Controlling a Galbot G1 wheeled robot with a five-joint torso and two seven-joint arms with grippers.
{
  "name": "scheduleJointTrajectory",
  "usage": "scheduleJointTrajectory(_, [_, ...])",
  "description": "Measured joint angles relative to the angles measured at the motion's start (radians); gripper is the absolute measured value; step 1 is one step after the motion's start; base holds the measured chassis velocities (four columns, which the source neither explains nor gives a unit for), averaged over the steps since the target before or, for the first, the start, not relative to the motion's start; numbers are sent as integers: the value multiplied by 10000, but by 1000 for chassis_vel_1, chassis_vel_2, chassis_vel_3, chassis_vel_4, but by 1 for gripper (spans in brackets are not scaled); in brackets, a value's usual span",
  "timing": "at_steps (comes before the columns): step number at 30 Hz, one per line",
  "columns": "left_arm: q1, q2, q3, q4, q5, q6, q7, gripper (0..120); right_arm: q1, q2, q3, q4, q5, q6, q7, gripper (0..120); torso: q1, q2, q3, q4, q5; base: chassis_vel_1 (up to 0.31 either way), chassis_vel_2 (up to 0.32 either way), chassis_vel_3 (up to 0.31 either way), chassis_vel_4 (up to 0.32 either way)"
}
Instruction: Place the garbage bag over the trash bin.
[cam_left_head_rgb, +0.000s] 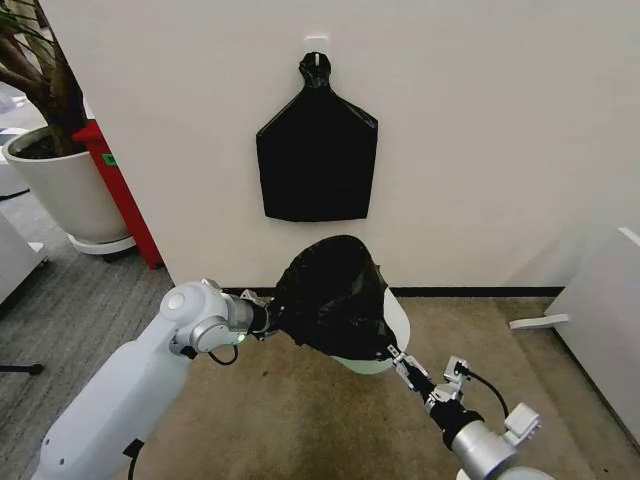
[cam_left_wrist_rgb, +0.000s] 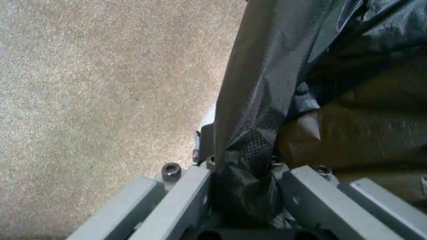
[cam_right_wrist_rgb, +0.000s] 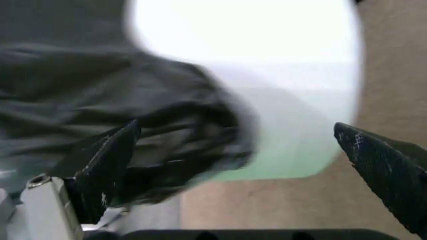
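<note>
1. Most of the trash bin (cam_left_head_rgb: 385, 352) is hidden under the garbage bag (cam_left_head_rgb: 333, 295); in the head view only a strip of cream rim and wall shows at the near right, low down. What is inside the bin cannot be seen.
2. The left gripper (cam_left_wrist_rgb: 243, 205) is cut off at the edge of its wrist view. Its grey fingers (cam_left_wrist_rgb: 183, 197) are pressed on a gathered fold of the black bag, which runs up between them. In the head view the same gripper (cam_left_head_rgb: 262, 315) sits at the bag's left edge.
3. The right gripper (cam_right_wrist_rgb: 233, 165) has its dark fingers (cam_right_wrist_rgb: 107, 165) spread wide. One lies against the crumpled bag; the other stands clear beside the bin's pale wall (cam_right_wrist_rgb: 280, 125). It holds nothing. In the head view it (cam_left_head_rgb: 395, 357) is just beside the bin's near right rim.
4. The bin stands on the tan carpet (cam_left_head_rgb: 300, 420) close to the white wall (cam_left_head_rgb: 480, 150), with the bag draped over its top and left side.
5. A flat black bag bundle (cam_left_head_rgb: 317, 150) hangs on the wall above. A white plant pot (cam_left_head_rgb: 65, 190) stands far left.
</note>
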Motion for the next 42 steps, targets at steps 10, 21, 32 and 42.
scheduleJointTrajectory(10, [-86, 31, -29, -122, -2, 40, 95, 0, 539, -127, -209, -866, -495, 179, 338, 100, 1, 0, 1, 0, 0, 0, 0, 0, 0])
scheduleJointTrajectory(21, [-78, 113, -7, -472, -3, 122, 128, 0, 418, -226, -330, -627, -669, 715, 446, 100, 1, 0, 1, -1, 2, 0, 0, 0, 0])
scheduleJointTrajectory(32, [62, 245, 112, -292, 1366, 571, 1903, 0, -321, -377, -228, 1005, -390, 661, 485, 100, 1, 0, 0, -2, 0, 0, 0, 0, 0])
scheduleJointTrajectory(42, [1161, 863, 388, 32, 5469, 1041, 6332, 0, 670, -1632, 2366, 1761, 2146, -194, 682, 100, 1, -1, 1, -3, 3, 0, 0, 0, 0])
